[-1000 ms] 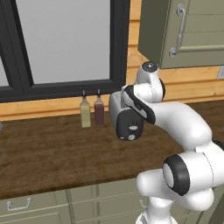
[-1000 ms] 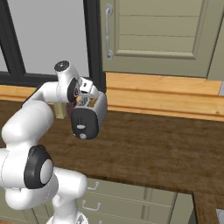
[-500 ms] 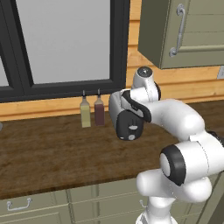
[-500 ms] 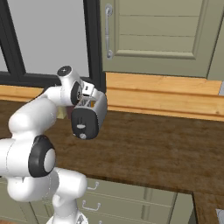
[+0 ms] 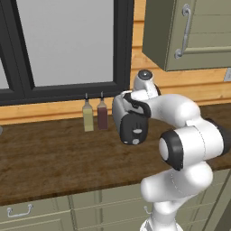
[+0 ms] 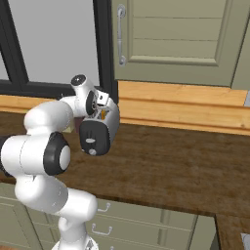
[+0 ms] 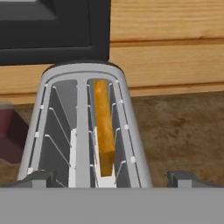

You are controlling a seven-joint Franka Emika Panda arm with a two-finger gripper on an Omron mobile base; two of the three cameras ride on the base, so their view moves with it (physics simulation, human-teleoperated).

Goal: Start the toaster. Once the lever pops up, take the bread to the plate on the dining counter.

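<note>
The silver toaster (image 5: 130, 121) stands on the windowed counter, its dark end panel with the round knob facing me. It also appears as the toaster (image 6: 97, 131) and, from above, as the toaster (image 7: 81, 127) with both slots showing. The bread (image 7: 103, 127) stands on edge in the right-hand slot. My gripper (image 7: 111, 178) hovers just above the toaster's top, open, with the left fingertip over the toaster's left edge, the right one off its right side and nothing between them. The plate and the dining counter are out of view.
Two slim bottles, one olive (image 5: 88, 116) and one dark red (image 5: 102, 115), stand just left of the toaster against the wooden backsplash. A dark-framed window (image 5: 67, 45) rises behind. An upper cabinet (image 5: 189, 31) hangs to the right. The brown countertop (image 5: 45, 153) stretches left.
The arm's elbow has risen, and the hand has settled over the toaster. The toaster and the bottles have not moved. The jaws stay open.
</note>
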